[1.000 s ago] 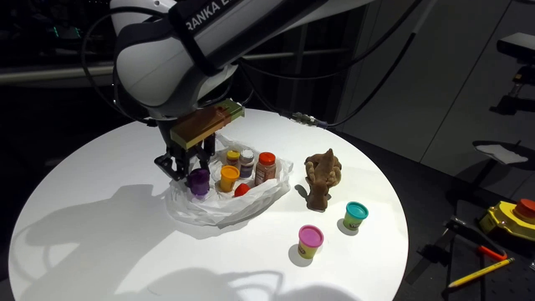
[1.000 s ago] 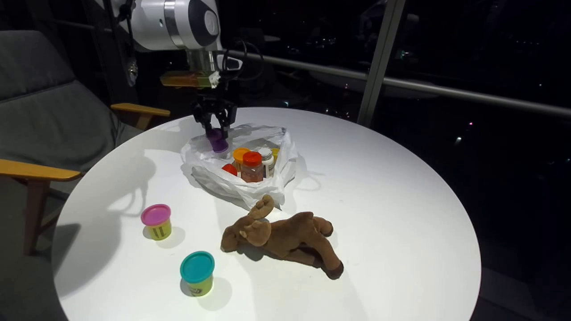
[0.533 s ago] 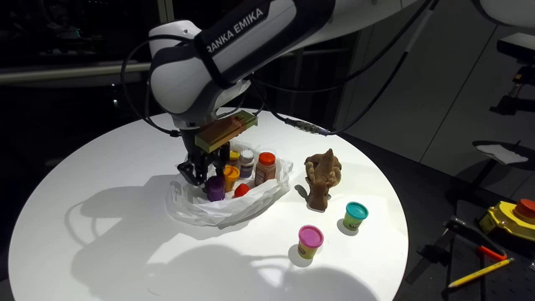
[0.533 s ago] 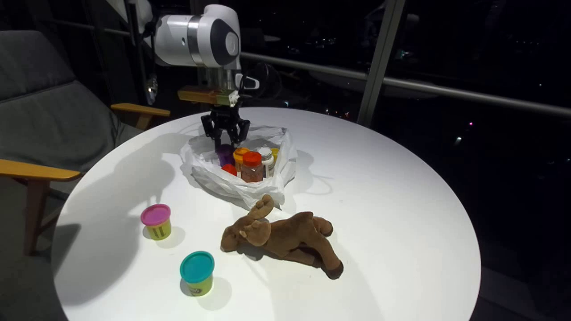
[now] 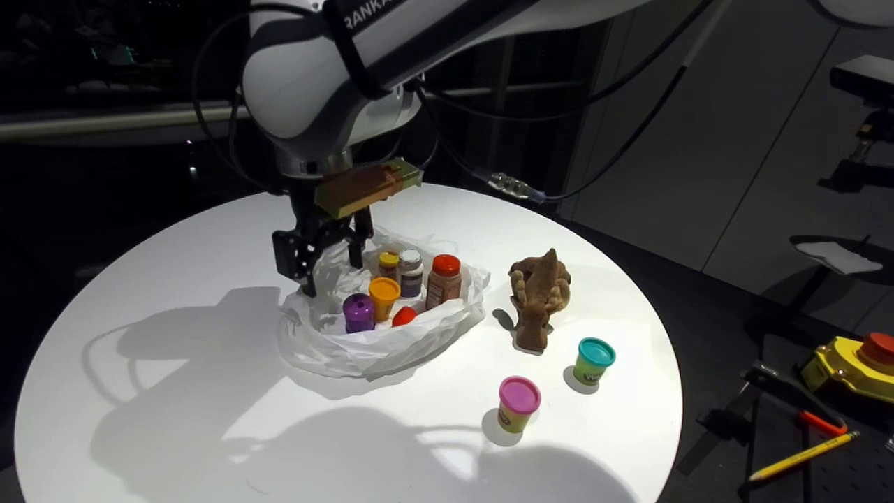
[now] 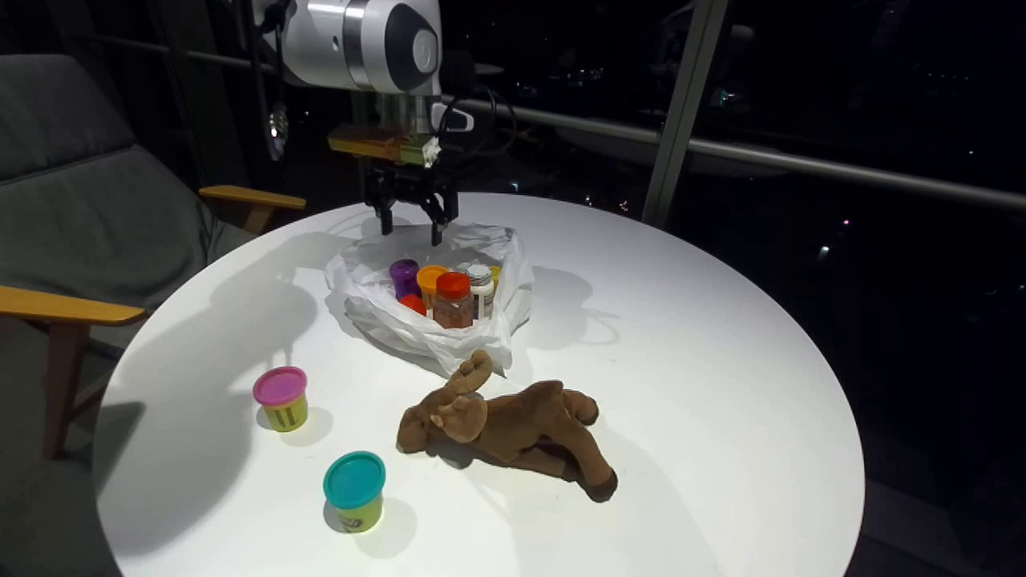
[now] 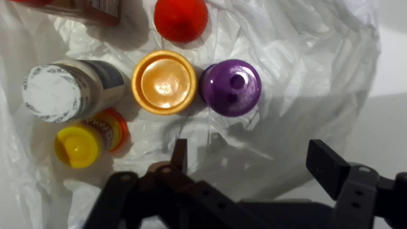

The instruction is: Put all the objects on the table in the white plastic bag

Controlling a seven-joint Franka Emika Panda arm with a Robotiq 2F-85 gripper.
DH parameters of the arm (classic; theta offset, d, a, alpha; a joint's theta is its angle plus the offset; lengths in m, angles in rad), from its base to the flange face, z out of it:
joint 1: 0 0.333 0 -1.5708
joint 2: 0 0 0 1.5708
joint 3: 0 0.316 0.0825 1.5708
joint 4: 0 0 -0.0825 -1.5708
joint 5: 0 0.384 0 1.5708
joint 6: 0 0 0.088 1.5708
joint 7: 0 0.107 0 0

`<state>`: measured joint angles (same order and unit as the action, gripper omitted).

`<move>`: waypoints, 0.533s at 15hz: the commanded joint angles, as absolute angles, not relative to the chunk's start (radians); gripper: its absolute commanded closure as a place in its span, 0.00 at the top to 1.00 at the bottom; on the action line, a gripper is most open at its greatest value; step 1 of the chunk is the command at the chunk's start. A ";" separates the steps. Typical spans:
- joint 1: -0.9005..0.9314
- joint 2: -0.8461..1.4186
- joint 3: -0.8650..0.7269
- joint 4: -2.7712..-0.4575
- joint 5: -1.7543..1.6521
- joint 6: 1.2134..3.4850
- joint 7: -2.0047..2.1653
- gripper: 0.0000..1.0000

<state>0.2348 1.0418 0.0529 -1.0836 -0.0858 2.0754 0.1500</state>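
My gripper (image 7: 248, 152) stands open above the white plastic bag (image 5: 363, 356), nothing between its fingers. In both exterior views it hovers over the bag's back part (image 6: 412, 234). Inside the bag, the purple cup (image 7: 233, 88) stands upright against the orange cup (image 7: 163, 82). Also in there are a white bottle (image 7: 76, 90), a small yellow-lidded tub (image 7: 78, 146), a red-capped jar (image 5: 444, 281) and a red round-topped item (image 7: 181, 19). On the table (image 6: 705, 361) outside the bag are the pink-lidded cup (image 5: 518, 404), the teal-lidded cup (image 6: 355, 490) and a brown plush animal (image 6: 513, 425).
The bag's crumpled rim (image 6: 401, 336) stands up around its contents. The plush lies close to the bag's edge in an exterior view. A grey armchair (image 6: 72, 184) sits beside the table. A cable (image 5: 517, 187) hangs from the arm behind the table.
The purple cup was in the gripper, carried over and lowered beside the orange cup; it is now released. The jaws have spread, and the gripper has risen and backed away from the cup.
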 commanded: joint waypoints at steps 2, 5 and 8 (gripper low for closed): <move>0.249 0.803 0.063 -1.337 -0.080 2.167 0.211 1.00; 0.260 0.709 0.060 -1.462 -0.049 2.201 0.291 1.00; 0.270 0.636 0.054 -1.604 -0.022 2.276 0.373 1.00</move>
<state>0.2619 0.7482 0.0623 -1.4108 -0.0513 2.1777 0.2973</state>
